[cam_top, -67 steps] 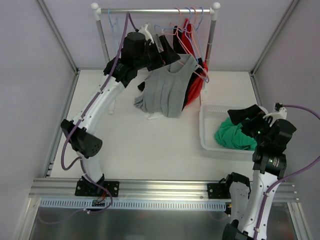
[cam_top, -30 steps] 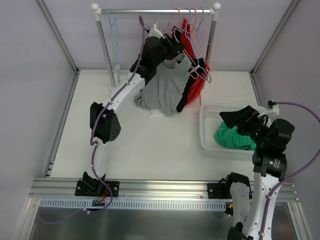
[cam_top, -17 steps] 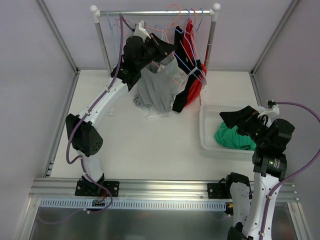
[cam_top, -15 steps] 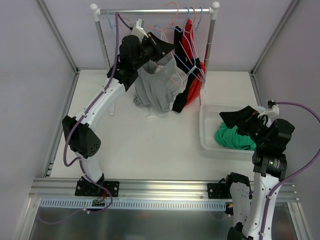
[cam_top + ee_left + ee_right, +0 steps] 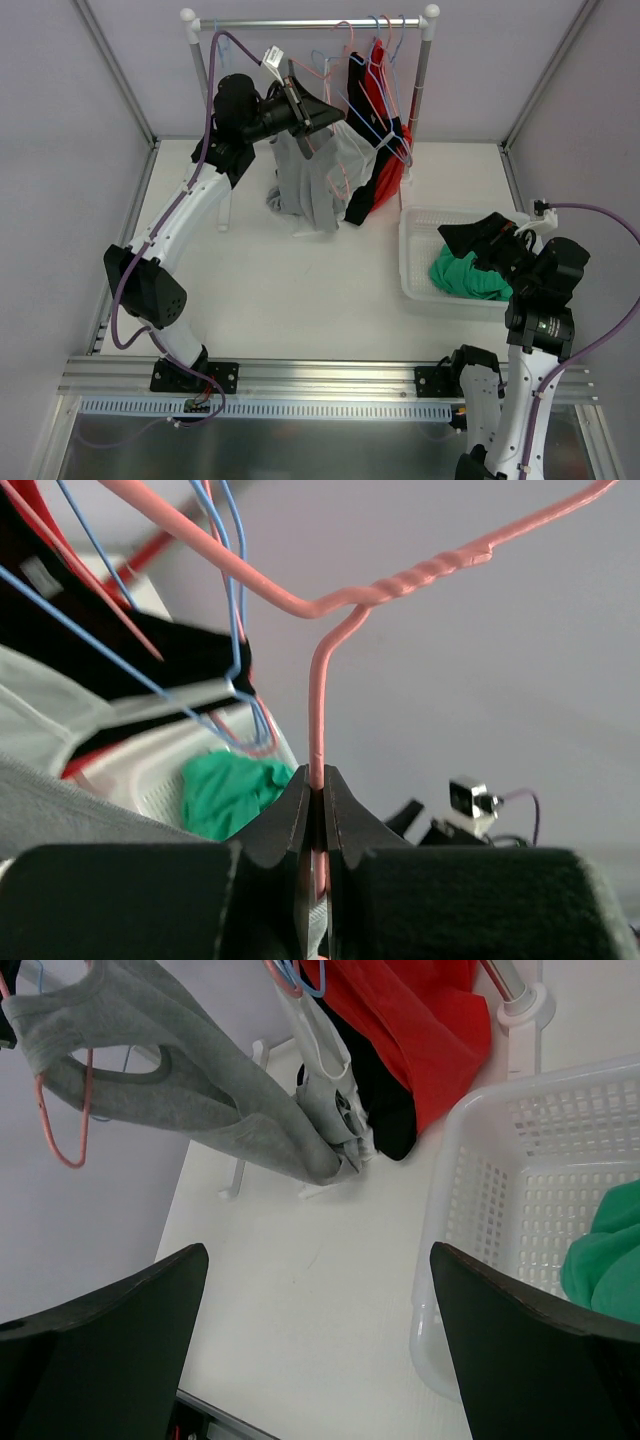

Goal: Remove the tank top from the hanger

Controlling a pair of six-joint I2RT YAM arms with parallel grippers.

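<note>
1. Top external view: the left gripper is raised at the far centre, just in front of the silver metal clothes rail. It is clamped on the thin pink wire hanger. The grey ribbed tank top hangs from that hanger, below and slightly right of the gripper, and its lower end droops toward the white table. Just right of it on the rail hang a red garment and a black garment. At the near right, the right gripper hovers over the white plastic mesh basket, which holds a crumpled green cloth. This view does not show how wide the right gripper stands.

2. Left wrist view: the two black fingers are pressed together on the neck of the pink wire hanger, below its twisted joint. Blue wire hangers cross at the upper left. A strip of the grey tank top shows at the lower left, with the green cloth beyond it.

3. Right wrist view: the right gripper is spread wide with nothing between its fingers. The grey tank top is at the far left, draped on the pink hanger, well apart from the gripper. The red garment hangs to its right. The white basket is at the right, and the green cloth lies inside it.
</note>
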